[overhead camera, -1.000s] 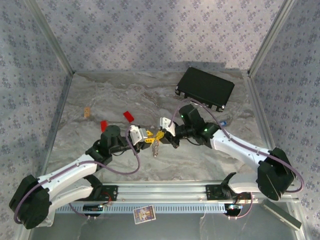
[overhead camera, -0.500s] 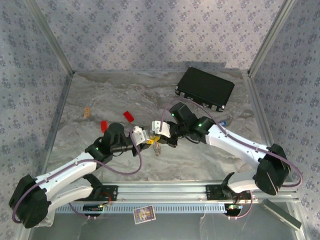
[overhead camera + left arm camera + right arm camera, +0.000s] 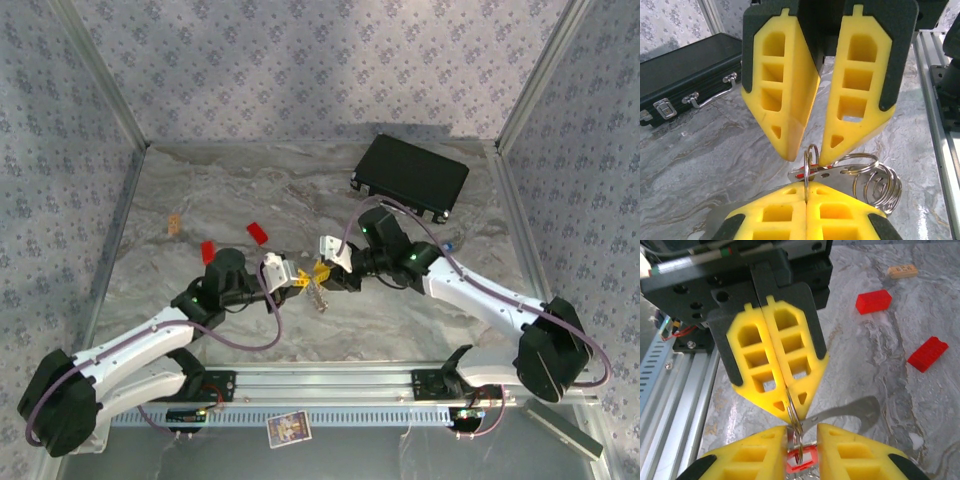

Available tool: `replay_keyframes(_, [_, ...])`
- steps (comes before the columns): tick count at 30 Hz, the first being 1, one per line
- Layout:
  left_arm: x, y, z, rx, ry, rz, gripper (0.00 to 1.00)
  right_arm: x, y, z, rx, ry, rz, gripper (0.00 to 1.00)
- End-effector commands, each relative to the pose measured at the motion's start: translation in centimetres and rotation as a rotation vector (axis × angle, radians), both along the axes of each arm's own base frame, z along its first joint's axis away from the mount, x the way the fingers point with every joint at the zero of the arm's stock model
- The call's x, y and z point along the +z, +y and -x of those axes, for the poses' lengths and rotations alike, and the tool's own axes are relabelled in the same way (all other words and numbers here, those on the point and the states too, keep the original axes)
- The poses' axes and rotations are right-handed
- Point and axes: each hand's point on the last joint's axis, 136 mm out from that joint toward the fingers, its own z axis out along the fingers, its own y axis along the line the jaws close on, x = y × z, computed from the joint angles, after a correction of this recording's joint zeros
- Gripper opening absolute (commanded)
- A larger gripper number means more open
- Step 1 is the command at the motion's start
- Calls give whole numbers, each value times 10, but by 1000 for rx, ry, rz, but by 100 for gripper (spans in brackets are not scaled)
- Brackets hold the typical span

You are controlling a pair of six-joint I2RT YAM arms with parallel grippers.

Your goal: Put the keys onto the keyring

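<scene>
Near the middle of the table (image 3: 200, 190), a little toward its near edge, the two grippers meet tip to tip. The left gripper (image 3: 789, 411) has its jaws pressed fully together on the thin metal keyring (image 3: 806, 167), held edge-on between them. The right gripper (image 3: 805, 156) has its jaws a narrow gap apart. The red head of a key (image 3: 801, 460) hangs below that gap, not pinched, with the ring's wire touching or just beside it. A bunch of spare rings (image 3: 875, 182) hangs beside the key.

I cannot tell whether the key is threaded onto the wire. The key's head is small, so a slight twist by either arm could let it slip out and drop to the table under the arms. The hanging bunch may drag the ring round in the left jaws and spoil the alignment. The fingertips are so close that pushing further could knock them together.

No brand is readable on the black case (image 3: 410, 175) near the far right corner. A tan block (image 3: 902, 271) carries dark marks, and a card (image 3: 289, 428) beyond the near edge is printed. Both are too small to read.
</scene>
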Motion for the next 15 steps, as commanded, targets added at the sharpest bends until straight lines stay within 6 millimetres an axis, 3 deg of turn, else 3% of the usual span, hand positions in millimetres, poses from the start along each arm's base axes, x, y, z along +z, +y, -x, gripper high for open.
replay_keyframes(1, [27,-5,6,-39,-49,93,0,9,7,3,23,23,-56,22])
replay_keyframes(4, [27,-5,7,-45,-48,98,0,9,9,3,28,27,-64,18])
replay_keyframes(11, [31,-5,6,-38,-59,113,1,7,11,4,39,38,-50,0])
replay_keyframes(14, [28,-2,1,-6,-58,81,23,9,9,4,40,20,-29,0])
replay_keyframes(15, [25,-1,0,2,-55,59,26,9,8,4,38,8,-15,0])
